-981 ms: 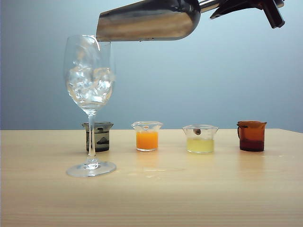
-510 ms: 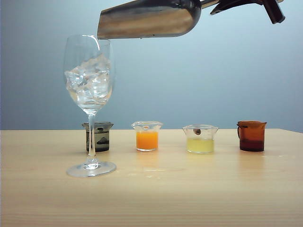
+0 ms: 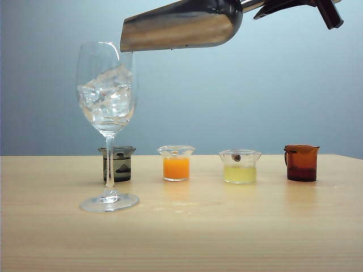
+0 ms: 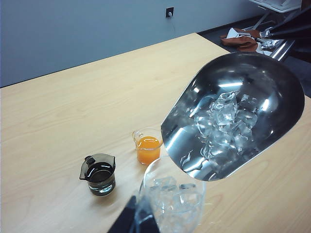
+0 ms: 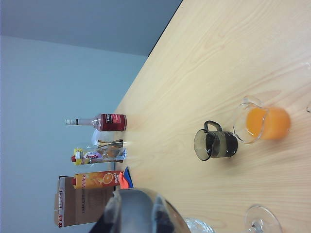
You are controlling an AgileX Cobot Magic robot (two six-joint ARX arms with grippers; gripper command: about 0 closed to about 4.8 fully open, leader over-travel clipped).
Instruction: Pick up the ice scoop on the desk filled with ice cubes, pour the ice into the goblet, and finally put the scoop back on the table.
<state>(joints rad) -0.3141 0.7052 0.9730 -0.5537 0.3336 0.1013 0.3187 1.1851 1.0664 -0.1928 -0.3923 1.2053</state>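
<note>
The goblet (image 3: 108, 113) stands at the left of the desk (image 3: 227, 232), its bowl holding ice cubes (image 3: 108, 97). Above and just right of its rim hangs the ice scoop (image 3: 181, 25), mouth tipped down toward the glass. My right gripper (image 3: 272, 7) is shut on its handle at the top right. In the left wrist view the ice scoop (image 4: 233, 116) still carries ice cubes (image 4: 221, 126) over the goblet (image 4: 172, 199). Of my left gripper only a dark finger (image 4: 130, 221) shows beside the glass. The right wrist view shows the scoop (image 5: 141, 213) between dark fingers (image 5: 112, 216).
Four small beakers stand in a row behind the goblet: dark (image 3: 117, 164), orange (image 3: 176, 164), pale yellow (image 3: 240, 167), amber (image 3: 301, 162). A bottle (image 5: 104, 122), a juice carton (image 5: 95, 180) and a cardboard box (image 5: 63, 208) stand at the far end of the desk.
Ice that was tumbling into the goblet has settled in its bowl. The scoop has crept slightly right with its mouth a little lower.
</note>
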